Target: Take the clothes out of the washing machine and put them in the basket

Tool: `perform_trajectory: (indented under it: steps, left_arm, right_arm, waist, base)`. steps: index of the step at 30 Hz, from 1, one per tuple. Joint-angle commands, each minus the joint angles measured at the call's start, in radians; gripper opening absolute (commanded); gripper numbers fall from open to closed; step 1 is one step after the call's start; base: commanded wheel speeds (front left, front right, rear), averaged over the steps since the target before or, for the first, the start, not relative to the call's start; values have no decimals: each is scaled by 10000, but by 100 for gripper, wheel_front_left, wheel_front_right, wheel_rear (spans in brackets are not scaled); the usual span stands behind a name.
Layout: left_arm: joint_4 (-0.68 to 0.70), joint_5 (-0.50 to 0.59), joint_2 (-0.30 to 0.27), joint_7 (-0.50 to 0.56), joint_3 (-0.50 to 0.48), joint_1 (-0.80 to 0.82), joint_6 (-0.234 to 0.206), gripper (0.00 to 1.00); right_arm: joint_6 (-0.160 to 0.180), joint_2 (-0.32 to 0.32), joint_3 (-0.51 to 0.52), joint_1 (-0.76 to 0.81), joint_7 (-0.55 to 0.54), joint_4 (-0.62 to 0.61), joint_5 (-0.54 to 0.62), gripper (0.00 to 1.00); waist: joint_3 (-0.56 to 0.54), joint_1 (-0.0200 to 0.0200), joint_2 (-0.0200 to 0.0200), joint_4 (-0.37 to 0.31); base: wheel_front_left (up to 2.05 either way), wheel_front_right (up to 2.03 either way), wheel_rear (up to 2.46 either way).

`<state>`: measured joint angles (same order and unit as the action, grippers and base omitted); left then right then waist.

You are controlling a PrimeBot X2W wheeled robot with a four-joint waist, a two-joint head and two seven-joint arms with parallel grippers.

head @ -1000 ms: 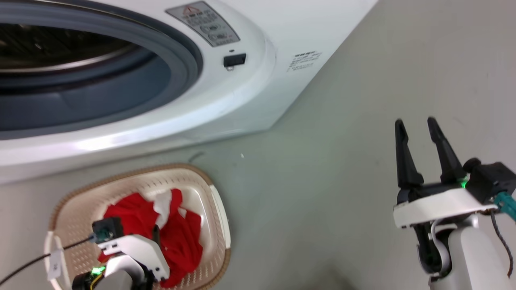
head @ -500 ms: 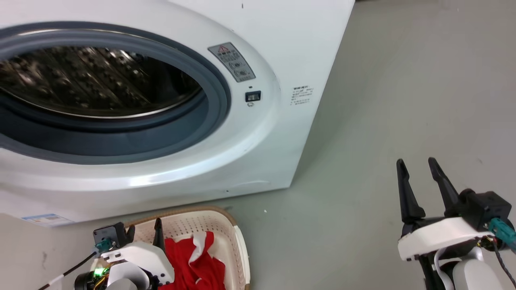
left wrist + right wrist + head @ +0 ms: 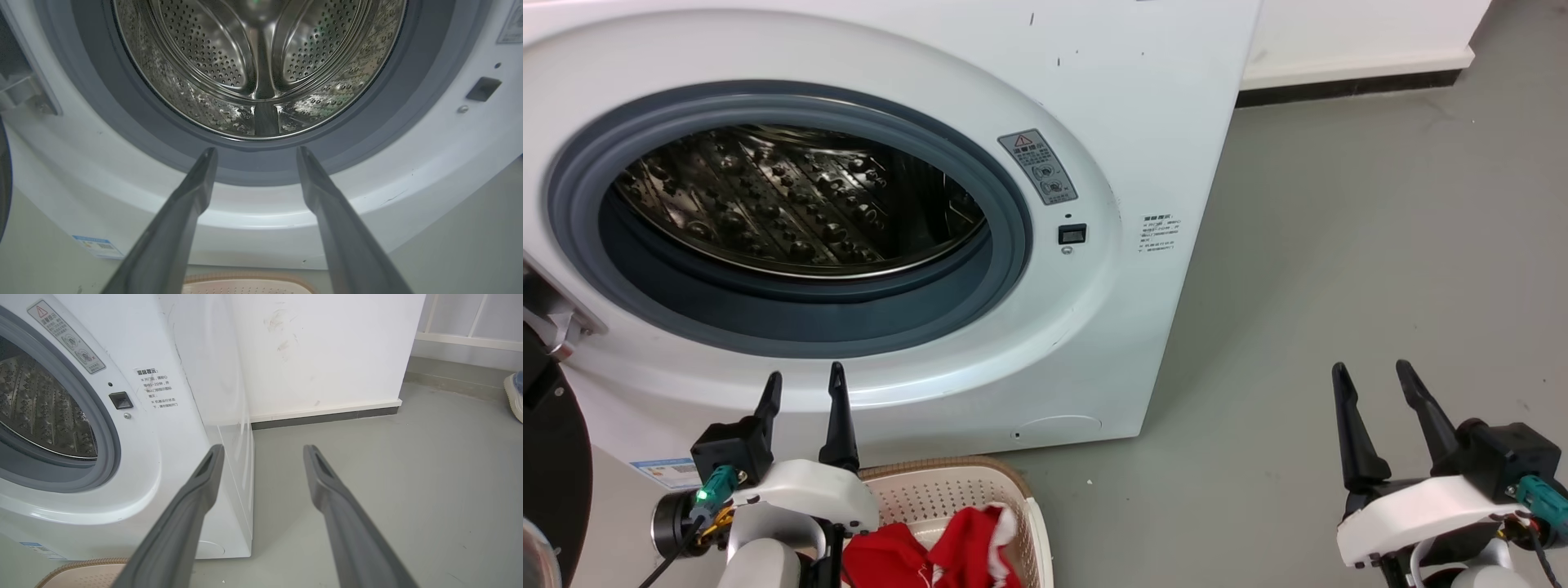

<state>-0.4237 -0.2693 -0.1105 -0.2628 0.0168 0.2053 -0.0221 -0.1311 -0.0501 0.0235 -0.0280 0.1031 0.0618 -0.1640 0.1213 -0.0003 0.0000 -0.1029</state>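
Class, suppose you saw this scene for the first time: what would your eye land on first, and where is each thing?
The large white front-loading washing machine dominates the head view's upper left, its grey-ringed porthole showing a shiny dimpled steel drum. Below it, at the bottom edge, bright red clothes lie in a cream perforated plastic basket. The left gripper and right gripper both stand open, holding nothing.

Red clothes (image 3: 907, 555); cream basket (image 3: 947, 498); white washing machine (image 3: 1143, 122).
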Motion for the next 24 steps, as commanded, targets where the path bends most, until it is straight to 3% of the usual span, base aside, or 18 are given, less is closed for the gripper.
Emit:
perform_trajectory:
  steps: [1, 14, 24]
  left_arm:
    - [387, 210, 37, -27, -32, -177, -61, 100]
    - [2442, 1112, -432, 193, 25, -1308, -488, 100]
    - [3270, 1064, -586, 866, 86, -2401, -642, 100]
  right_arm:
    - [6, -3, 3, 140, -44, -86, 36, 100]
    - [6, -5, 11, 677, -212, -301, 436, 100]
    - [6, -5, -273, 1208, -595, -836, 949, 100]
  waist:
    - [-122, 3, 0, 43]
    - [-888, 3, 0, 206]
    - [-1445, 3, 0, 298]
  base:
    - [0, 0, 0]
    - [0, 0, 0]
    - [0, 0, 0]
